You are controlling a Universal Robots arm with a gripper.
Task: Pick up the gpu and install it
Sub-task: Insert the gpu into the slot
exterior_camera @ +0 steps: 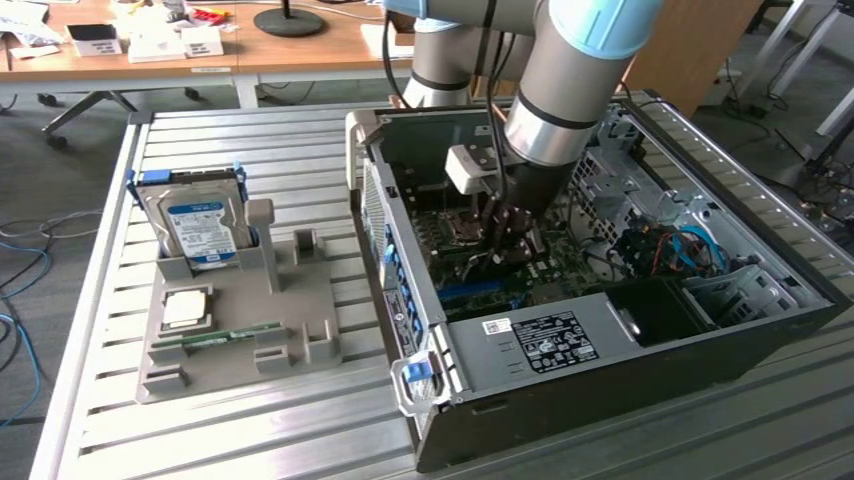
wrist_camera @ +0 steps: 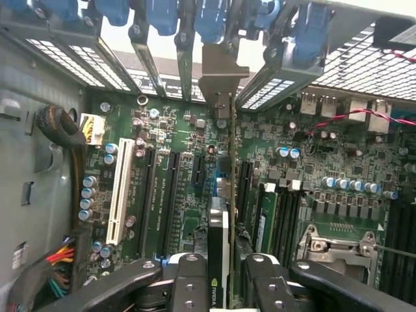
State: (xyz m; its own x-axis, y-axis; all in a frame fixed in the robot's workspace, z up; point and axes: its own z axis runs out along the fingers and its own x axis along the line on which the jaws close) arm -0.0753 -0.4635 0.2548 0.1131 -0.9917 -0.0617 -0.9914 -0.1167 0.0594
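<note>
Your gripper (wrist_camera: 219, 276), black bolted metal fingers (wrist_camera: 188, 286), is clamped on the gpu (wrist_camera: 225, 214), a thin card seen edge-on with a dull metal bracket, standing upright at the frame's centre above the green motherboard (wrist_camera: 175, 175) with its long black slots inside the open steel computer case (exterior_camera: 641, 330).

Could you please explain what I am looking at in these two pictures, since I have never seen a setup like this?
A robot arm reaches into an open computer case lying on a slatted metal table. The exterior view is from a camera beside the table; the wrist view looks down from the arm's wrist at the motherboard. The gripper is shut on the gpu, a thin card held edge-on above the board's slots. Beside the case, a grey tray holds a hard drive, a processor chip and a memory stick.
</note>
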